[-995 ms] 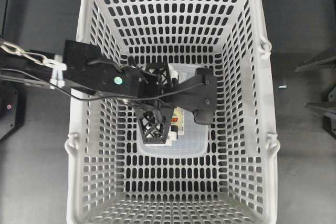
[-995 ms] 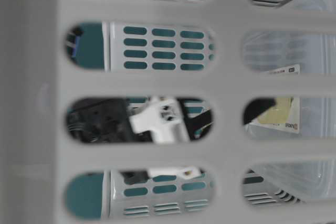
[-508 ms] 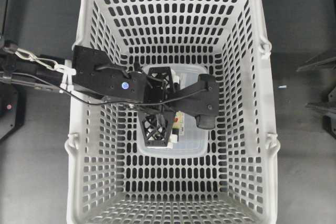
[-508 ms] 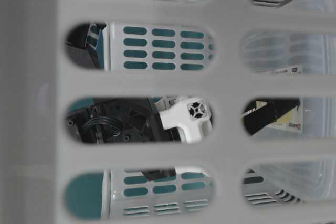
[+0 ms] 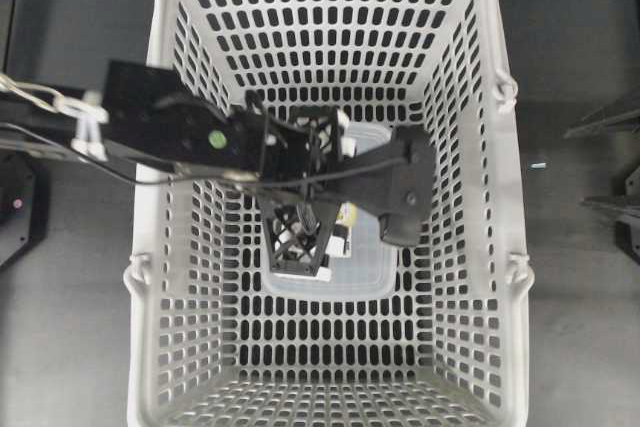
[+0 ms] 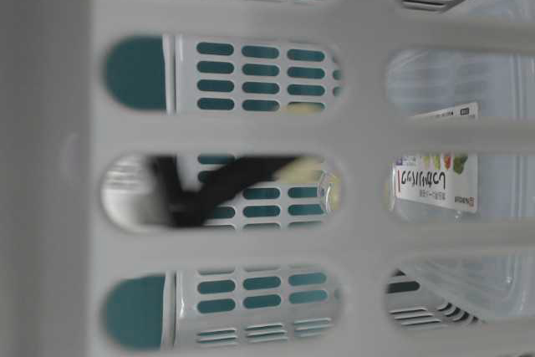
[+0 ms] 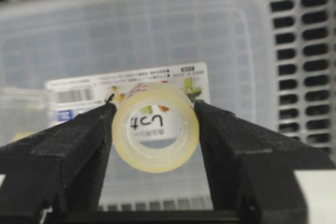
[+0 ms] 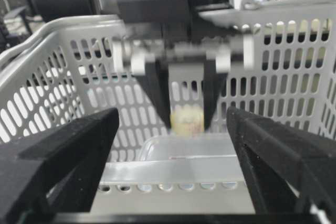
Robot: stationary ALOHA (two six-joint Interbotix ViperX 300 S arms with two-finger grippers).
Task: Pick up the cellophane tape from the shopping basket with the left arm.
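The cellophane tape (image 7: 155, 128), a small pale-yellow roll, is clamped between the black fingers of my left gripper (image 7: 155, 129). It hangs above the clear box's printed label. In the overhead view my left gripper (image 5: 350, 219) is inside the light-grey shopping basket (image 5: 330, 47), over its middle, with a bit of the tape (image 5: 347, 212) showing between the fingers. The right wrist view shows the tape (image 8: 187, 120) held above the box, blurred. My right gripper (image 8: 171, 129) is open and empty, outside the basket, facing its wall.
A clear rectangular box (image 5: 350, 269) with a printed label (image 6: 435, 181) lies on the basket floor under the left gripper. The basket's slotted walls (image 8: 63, 93) surround the left arm. The right gripper's fingers (image 5: 605, 117) sit at the overhead view's right edge.
My left gripper has risen with the tape in it. Its body has left the slot in the table-level view, and the box label is now uncovered. The right arm has not moved.
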